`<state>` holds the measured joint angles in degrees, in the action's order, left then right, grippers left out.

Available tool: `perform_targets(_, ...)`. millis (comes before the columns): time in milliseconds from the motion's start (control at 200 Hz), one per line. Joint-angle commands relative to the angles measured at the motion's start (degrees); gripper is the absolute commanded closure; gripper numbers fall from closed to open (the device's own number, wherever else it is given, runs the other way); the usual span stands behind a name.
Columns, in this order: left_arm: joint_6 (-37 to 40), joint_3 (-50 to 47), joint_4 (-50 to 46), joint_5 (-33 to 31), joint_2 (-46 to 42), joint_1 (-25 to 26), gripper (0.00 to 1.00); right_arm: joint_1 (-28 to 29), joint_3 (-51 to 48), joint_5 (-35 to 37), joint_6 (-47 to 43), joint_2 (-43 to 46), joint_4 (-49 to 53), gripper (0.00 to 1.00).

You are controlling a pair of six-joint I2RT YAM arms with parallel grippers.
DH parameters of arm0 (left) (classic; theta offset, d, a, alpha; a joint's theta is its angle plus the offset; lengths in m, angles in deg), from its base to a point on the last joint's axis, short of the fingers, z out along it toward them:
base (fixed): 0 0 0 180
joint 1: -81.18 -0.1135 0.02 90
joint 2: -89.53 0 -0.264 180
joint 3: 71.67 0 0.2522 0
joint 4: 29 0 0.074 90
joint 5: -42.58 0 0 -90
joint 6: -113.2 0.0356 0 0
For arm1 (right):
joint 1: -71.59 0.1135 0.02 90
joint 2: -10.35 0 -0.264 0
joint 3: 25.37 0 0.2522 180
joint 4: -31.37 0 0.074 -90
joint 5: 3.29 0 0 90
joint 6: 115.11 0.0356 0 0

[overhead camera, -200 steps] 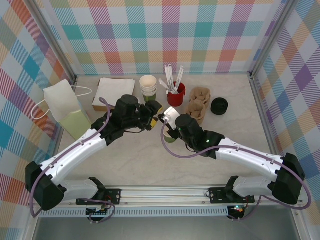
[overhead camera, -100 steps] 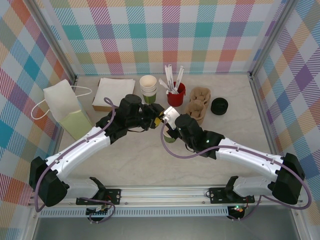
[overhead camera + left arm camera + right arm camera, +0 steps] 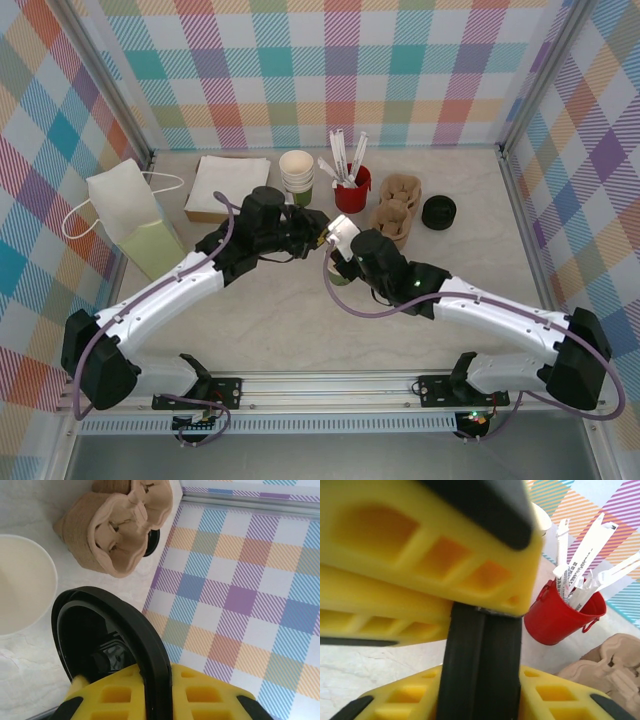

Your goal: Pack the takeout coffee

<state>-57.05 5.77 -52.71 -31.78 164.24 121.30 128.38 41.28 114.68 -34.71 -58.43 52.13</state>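
Observation:
Over the middle of the table my two grippers meet around a round black lid (image 3: pixel 326 238). The left gripper (image 3: pixel 157 680) is shut on the lid's rim (image 3: pixel 112 625), gripping it edge-on between the yellow fingers. The same lid (image 3: pixel 485 650) stands between the fingers of my right gripper (image 3: pixel 482 685); I cannot tell whether they still press it. The left gripper's fingers (image 3: pixel 420 545) fill the top of the right wrist view. The takeout coffee's olive-green cup (image 3: pixel 338 276) peeks out below the right gripper (image 3: pixel 338 240), lidless. A cup's cream inside (image 3: pixel 22 585) shows beside the lid.
A white paper bag (image 3: pixel 130 215) lies at the left, with a flat white pack (image 3: pixel 228 185) behind it. A stack of lidless green cups (image 3: pixel 297 172), a red cup of white sticks (image 3: pixel 352 185), brown pulp carriers (image 3: pixel 395 215) and a black lid stack (image 3: pixel 438 212) line the back.
My left gripper has reached right and closed on the black lid that the right gripper held up. The right gripper's fingers have eased a little.

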Motion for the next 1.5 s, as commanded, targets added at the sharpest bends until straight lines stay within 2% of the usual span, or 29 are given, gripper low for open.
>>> perform_targets(0,4.65,0.74,-1.01,1.19,0.69,-0.04,0.99,-0.97,-0.97,-3.54,2.42,3.69,1.48,0.57)
perform_targets(160,9.73,1.01,-2.79,1.49,0.28,-0.14,1.0,-4.01,-2.2,-11.13,4.46,7.6,5.36,0.33)
perform_targets(265,13.63,1.04,-3.05,2.51,0.02,-0.3,1.0,-7.36,-3.11,-18.67,6.07,10.4,8.03,0.17)
perform_targets(450,20.83,2.05,-4.52,5.03,-0.14,-0.58,1.0,-16.92,-4.95,-33.98,6.74,14.71,9.62,0.0)
perform_targets(585,25.65,3.12,-5.38,7.1,-0.09,-0.62,1.0,-23.91,-6.09,-46.28,5.26,16.35,8.49,0.0)
perform_targets(675,28.85,3.77,-5.3,9.03,0.06,-0.63,1.0,-26.6,-7.1,-52.04,4.55,16.7,7.05,0.0)
perform_targets(790,32.58,4.59,-5.5,11.03,-0.09,-0.59,1.0,-28.91,-8.76,-60.01,-1.15,17.09,3.76,0.0)
perform_targets(1140,38.7,4.63,-5.06,15.11,-3.21,-0.57,1.0,-29.28,-9.64,-64.13,-7.15,15.61,-5.76,0.0)
perform_targets(1365,38.86,4.14,-4.06,16.33,-4.04,-0.52,1.0,-29.28,-6.28,-70.56,-6.57,10.17,-8.52,0.0)
perform_targets(1495,38.93,4.18,-4.04,16.62,-4.23,-0.48,1.0,-29.28,-4.53,-71.73,-6.57,7.6,-9.54,0.0)
